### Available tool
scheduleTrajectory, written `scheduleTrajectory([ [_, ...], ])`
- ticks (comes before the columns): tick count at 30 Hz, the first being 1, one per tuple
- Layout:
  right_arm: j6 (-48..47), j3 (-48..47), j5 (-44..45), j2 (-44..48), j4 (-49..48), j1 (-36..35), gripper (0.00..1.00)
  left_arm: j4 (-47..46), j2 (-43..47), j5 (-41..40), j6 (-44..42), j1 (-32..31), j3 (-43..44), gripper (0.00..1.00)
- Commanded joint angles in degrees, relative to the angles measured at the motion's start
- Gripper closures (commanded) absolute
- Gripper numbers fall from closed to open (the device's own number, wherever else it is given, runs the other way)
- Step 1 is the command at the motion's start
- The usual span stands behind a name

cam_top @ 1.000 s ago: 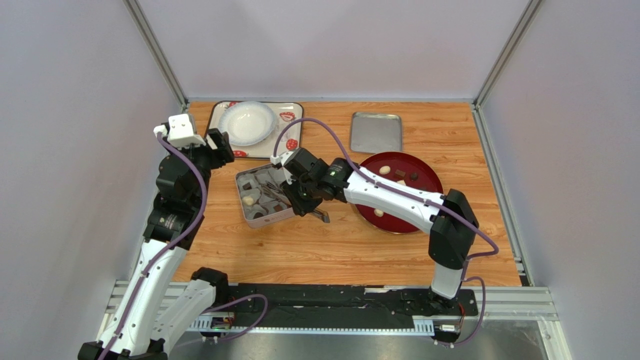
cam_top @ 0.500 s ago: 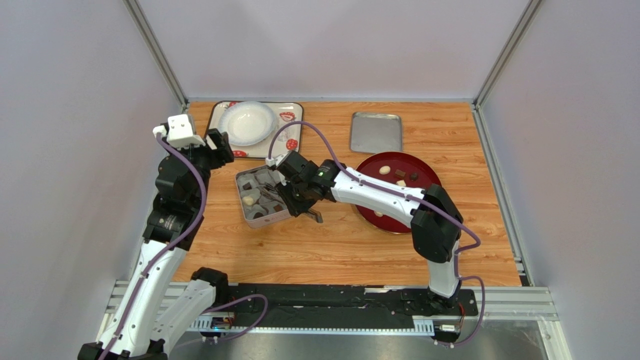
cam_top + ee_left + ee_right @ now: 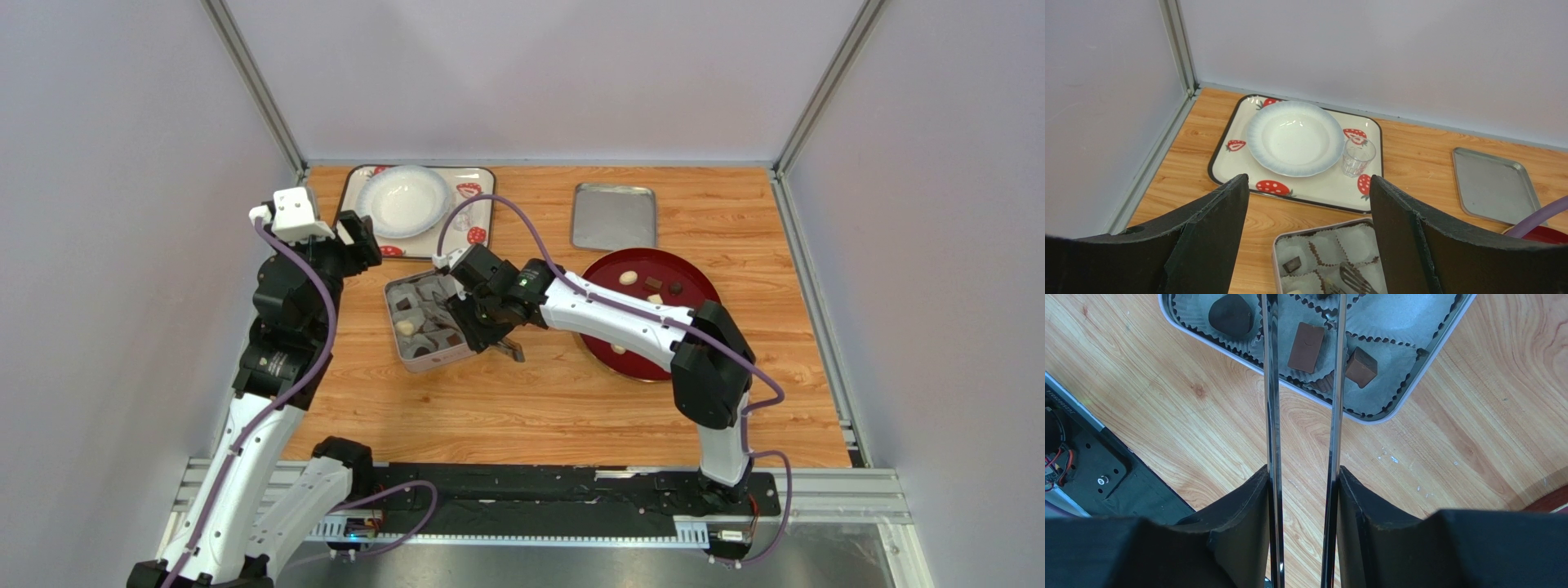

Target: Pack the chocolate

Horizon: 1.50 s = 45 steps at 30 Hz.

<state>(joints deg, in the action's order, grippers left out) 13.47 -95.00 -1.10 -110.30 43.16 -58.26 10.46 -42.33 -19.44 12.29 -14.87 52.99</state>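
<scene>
bearing a tin (image 3: 1276, 269) of chocolate (image 3: 1306, 347), the wood-grain table (image 3: 552, 404) meets grey walls (image 3: 552, 74).

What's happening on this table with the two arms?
The right arm's fingers hold metal tongs over an open tin of paper cups, where several dark chocolates already sit. More pieces wait on the red plate beside it. The left arm's fingers hang open near the strawberry tray, holding nothing.
</scene>
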Motion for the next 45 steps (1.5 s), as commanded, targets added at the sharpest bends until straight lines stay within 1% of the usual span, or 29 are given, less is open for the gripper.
scheduleTrajectory([
  [1,0.6,-2.4,0.6,2.5,-1.6,-0.1,0.60,-1.3,0.8,0.7,-0.5,0.4,2.0,0.20],
  [5,1.0,-1.8,1.1,5.9,-1.1,-0.2,0.69,-1.3,0.8,0.6,-0.6,0.4,1.9,0.20],
  [6,1.2,-1.4,3.2,6.7,-0.8,-0.1,0.69,-1.3,0.8,0.7,-0.5,0.4,2.0,0.20],
  [13,4.6,2.3,8.2,14.0,3.8,0.8,0.71,-1.4,1.1,1.2,-0.2,0.3,1.9,0.20],
  [16,6.3,5.8,10.3,16.6,6.0,2.1,0.71,-1.4,1.1,1.8,0.0,0.4,1.9,0.20],
  [20,10.2,11.9,11.9,23.0,8.9,4.5,0.71,-1.4,1.1,2.4,0.1,0.4,1.9,0.20],
  [26,15.1,23.2,12.5,31.8,12.3,10.1,0.71,-0.6,-0.5,3.1,0.4,0.4,2.5,0.20],
  [31,19.6,32.1,10.9,40.2,13.9,18.4,0.71,-0.2,-1.4,4.2,0.8,0.4,2.7,0.20],
  [35,20.1,35.8,11.1,44.6,14.8,26.2,0.71,0.3,-2.3,4.5,0.8,0.4,3.1,0.20],
  [38,19.5,37.7,11.0,46.4,15.6,30.3,0.71,0.3,-2.6,4.9,0.9,0.4,3.2,0.20],
  [41,19.2,38.8,10.1,47.4,17.0,32.4,0.71,0.4,-2.8,4.9,0.9,0.4,3.3,0.20],
  [45,19.0,40.0,9.2,48.1,19.9,32.8,0.70,0.4,-2.8,5.1,0.8,0.4,3.4,0.20],
])
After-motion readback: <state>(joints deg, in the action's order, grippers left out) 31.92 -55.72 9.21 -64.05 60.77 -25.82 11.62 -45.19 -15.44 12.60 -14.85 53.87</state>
